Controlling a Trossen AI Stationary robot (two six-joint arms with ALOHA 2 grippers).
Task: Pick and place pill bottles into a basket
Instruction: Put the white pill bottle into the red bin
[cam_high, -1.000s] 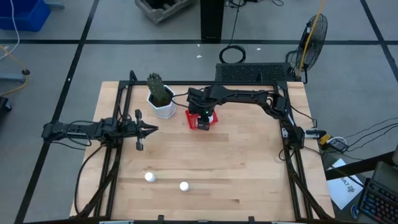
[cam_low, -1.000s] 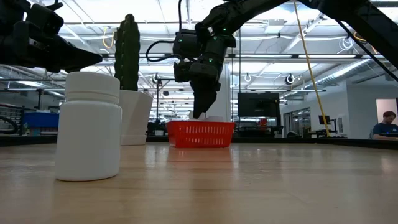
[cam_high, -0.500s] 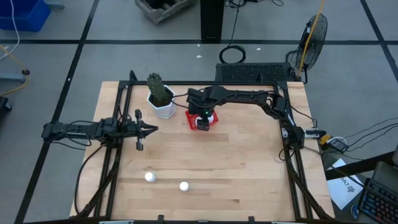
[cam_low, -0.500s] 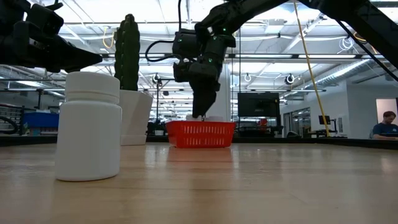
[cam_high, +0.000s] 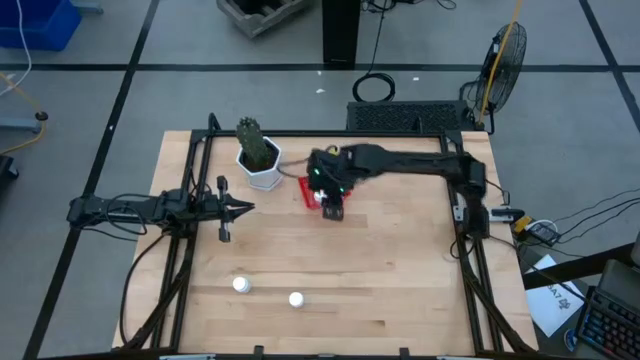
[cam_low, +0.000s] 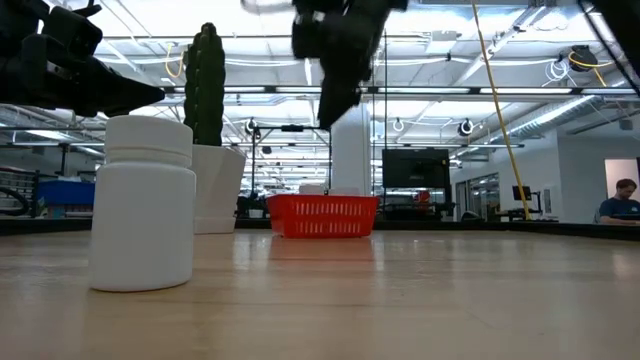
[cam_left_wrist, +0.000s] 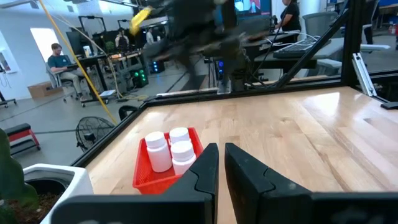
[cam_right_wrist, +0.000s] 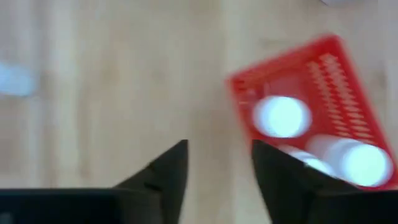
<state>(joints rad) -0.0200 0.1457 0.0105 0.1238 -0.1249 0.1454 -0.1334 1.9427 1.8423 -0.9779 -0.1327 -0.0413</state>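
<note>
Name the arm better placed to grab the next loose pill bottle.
Probably left: the left gripper sits nearer the two pill bottles on the table; the empty, open right gripper hangs by the basket.

The wooden table (cam_high: 330, 270) stands on a grey floor (cam_high: 150, 90) marked with dark lines. Beyond the table's far edge are a dark post (cam_high: 340, 30) and a floor fan (cam_high: 503, 55). Behind the table, the low view shows ceiling strip lights (cam_low: 520, 75), a dark monitor (cam_low: 414, 168) and a seated person (cam_low: 622, 200).
</note>
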